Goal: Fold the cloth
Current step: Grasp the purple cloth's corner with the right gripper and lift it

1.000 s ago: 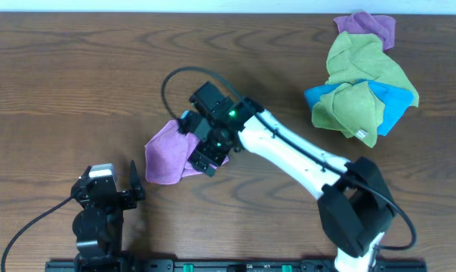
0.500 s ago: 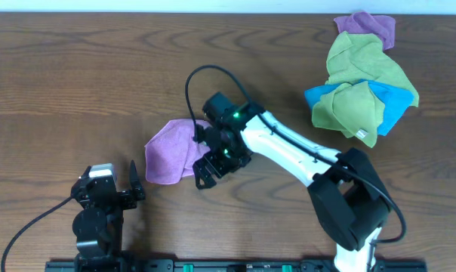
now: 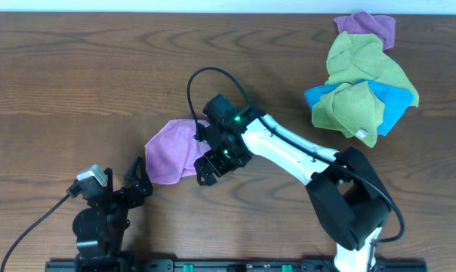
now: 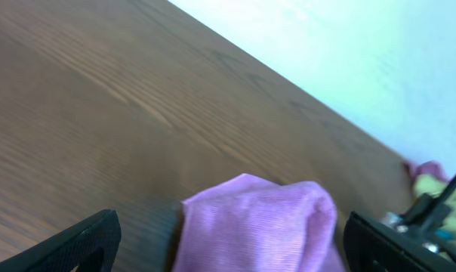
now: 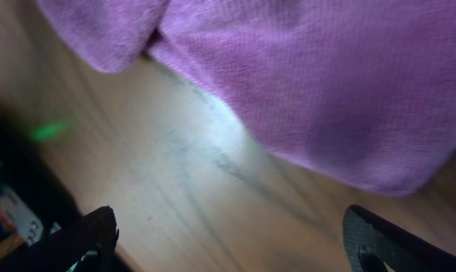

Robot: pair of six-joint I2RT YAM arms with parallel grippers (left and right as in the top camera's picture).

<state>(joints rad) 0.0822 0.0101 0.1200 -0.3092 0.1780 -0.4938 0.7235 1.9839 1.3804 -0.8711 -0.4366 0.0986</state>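
The pile sits at 2 o'clock on the wooden desk [image 3: 77,68], well apart from the work. In it, two lime-green cloths [image 3: 364,68] are crumpled over a blue cloth [image 3: 398,109], and a second purple cloth [image 3: 370,27] pokes out at the pile's 12 o'clock end. Nothing from it reaches the middle of the desk.

The cloth [image 3: 166,151] lies just left of centre. It is a soft lilac microfibre piece with a fine woven nap, mostly flat with angular corners, and one flap is turned over on itself.

The right arm [image 3: 288,147], a white casing with black joints, crosses the desk from 5 o'clock and hides the cloth's 3 o'clock edge. A black cable [image 3: 194,83] loops above it. The right claw [image 3: 205,172] is spread wide and grips nothing. Seen from its wrist, the cloth [image 5: 311,75] lies beyond the dark fingers [image 5: 84,238], with bare brown grain between them.

The left claw [image 3: 137,181] sits at the cloth's 7 o'clock, near its corner, also spread wide and empty. Seen from its wrist, the cloth [image 4: 258,219] shows between the two black fingers [image 4: 77,242].
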